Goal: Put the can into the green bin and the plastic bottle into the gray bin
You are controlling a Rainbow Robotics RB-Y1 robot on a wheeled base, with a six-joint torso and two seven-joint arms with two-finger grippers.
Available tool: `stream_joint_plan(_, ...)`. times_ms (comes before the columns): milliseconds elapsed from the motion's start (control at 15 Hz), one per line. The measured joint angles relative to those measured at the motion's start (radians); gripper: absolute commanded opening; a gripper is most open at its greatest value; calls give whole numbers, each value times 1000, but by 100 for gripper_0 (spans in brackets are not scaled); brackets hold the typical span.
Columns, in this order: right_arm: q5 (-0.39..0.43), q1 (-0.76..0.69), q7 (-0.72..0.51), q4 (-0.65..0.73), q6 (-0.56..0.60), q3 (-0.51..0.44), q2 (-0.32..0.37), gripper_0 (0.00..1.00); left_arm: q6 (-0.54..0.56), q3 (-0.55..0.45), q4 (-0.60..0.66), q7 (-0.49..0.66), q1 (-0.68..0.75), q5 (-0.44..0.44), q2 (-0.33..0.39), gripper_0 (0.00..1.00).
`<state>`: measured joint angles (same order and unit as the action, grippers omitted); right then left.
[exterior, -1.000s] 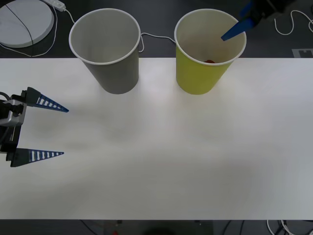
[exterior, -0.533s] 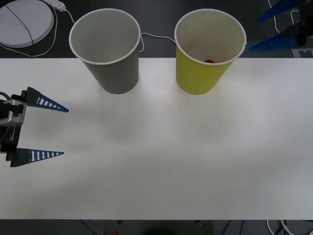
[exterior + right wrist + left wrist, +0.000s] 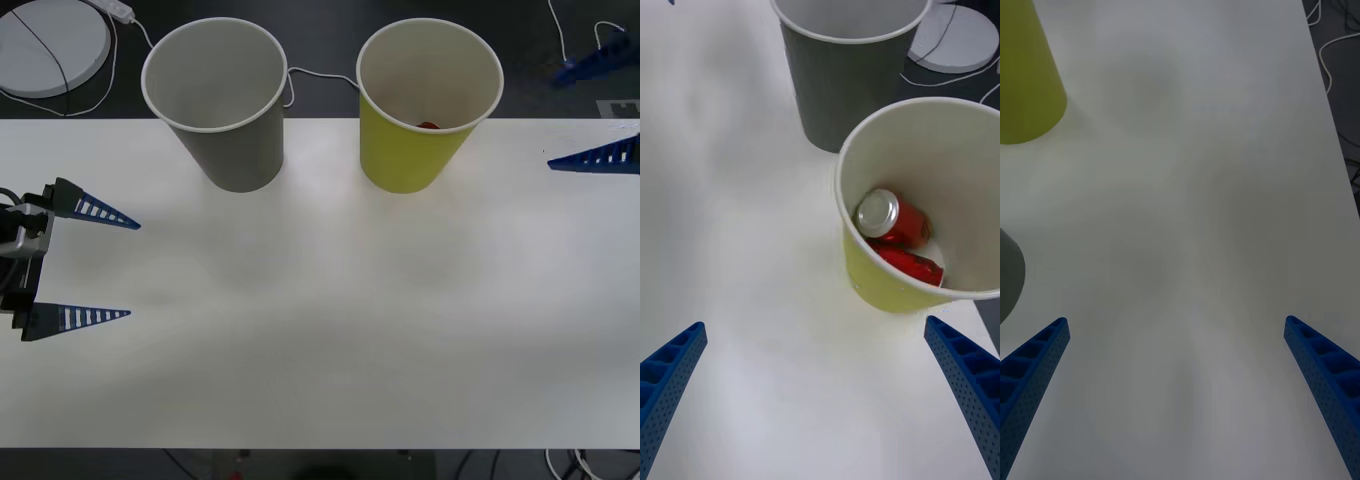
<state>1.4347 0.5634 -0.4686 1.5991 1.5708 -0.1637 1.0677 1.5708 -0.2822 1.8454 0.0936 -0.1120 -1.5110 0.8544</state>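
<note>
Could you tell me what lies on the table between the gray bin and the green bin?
Nothing: in the front view the gray bin and the green bin stand apart, with bare white table between them.

Left gripper (image 3: 125, 270) and right gripper (image 3: 585, 115) both hang with jaws spread wide.
</note>
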Motion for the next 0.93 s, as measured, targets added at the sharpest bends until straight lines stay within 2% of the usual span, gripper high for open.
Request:
stream_joint_plan(533, -75, -258, 328, 12, 0, -95, -2, 100, 0, 0, 0, 0, 0, 0, 0, 100)
stream_joint_plan(733, -74, -329, 407, 12, 0, -124, -22, 100, 0, 0, 0, 0, 0, 0, 0, 100)
stream_joint_plan(933, -38, -394, 454, 32, 0, -171, -66, 100, 0, 0, 0, 0, 0, 0, 0, 100)
